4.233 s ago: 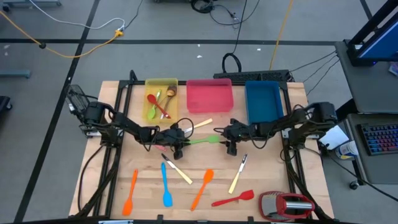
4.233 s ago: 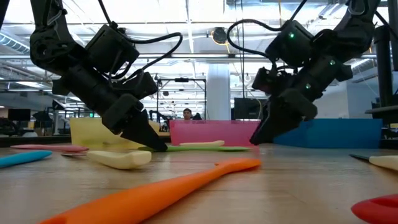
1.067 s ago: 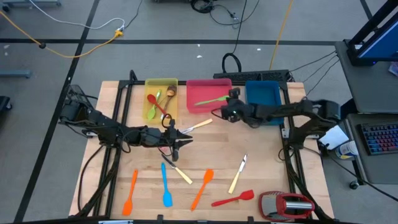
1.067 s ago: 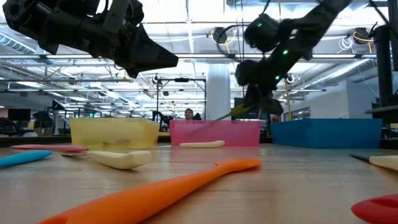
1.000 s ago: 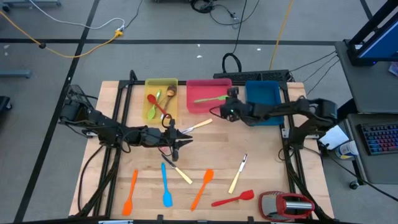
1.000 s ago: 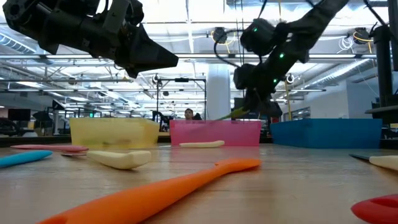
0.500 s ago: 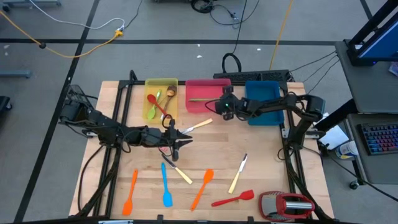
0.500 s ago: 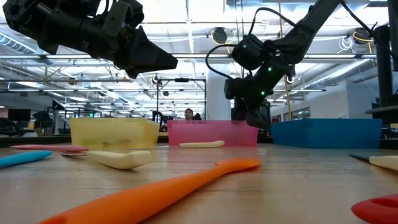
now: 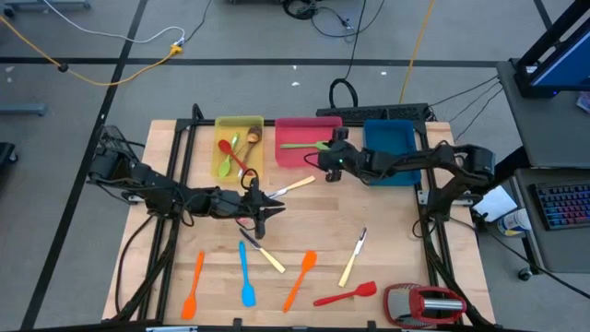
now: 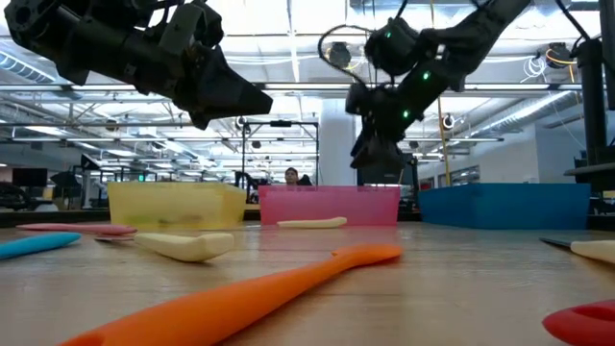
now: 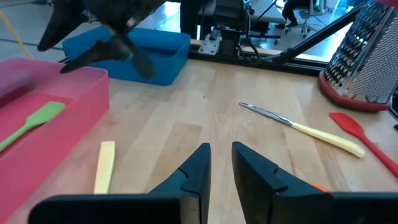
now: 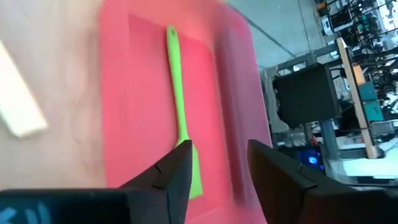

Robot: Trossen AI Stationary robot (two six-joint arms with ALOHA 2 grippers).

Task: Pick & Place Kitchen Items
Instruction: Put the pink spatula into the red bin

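Two arms of mine reach over the wooden table point(image 9: 166, 277) in the high view. My right gripper point(image 9: 324, 159) hovers at the pink tray point(image 9: 310, 124), where the green spatula point(image 9: 304, 145) lies loose. My left gripper point(image 9: 273, 207) hangs mid-table. The yellow tray point(image 9: 238, 123) holds a red spoon point(image 9: 234, 157); the blue tray point(image 9: 390, 148) stands beside the pink one. Toward the front edge lie an orange spatula point(image 9: 193, 285), a blue spatula point(image 9: 246, 276), a second orange spatula point(image 9: 300, 279), a red spatula point(image 9: 346, 294) and a cream-handled knife point(image 9: 353, 257).

Low view: both my grippers hang above the table, the right one over the pink tray's rim.

Left wrist view: my left fingers point(image 11: 198, 171) stand slightly parted, holding nothing.

Right wrist view: my right fingers point(image 12: 177, 168) are spread apart and empty, the green spatula flat in the pink tray beneath them.
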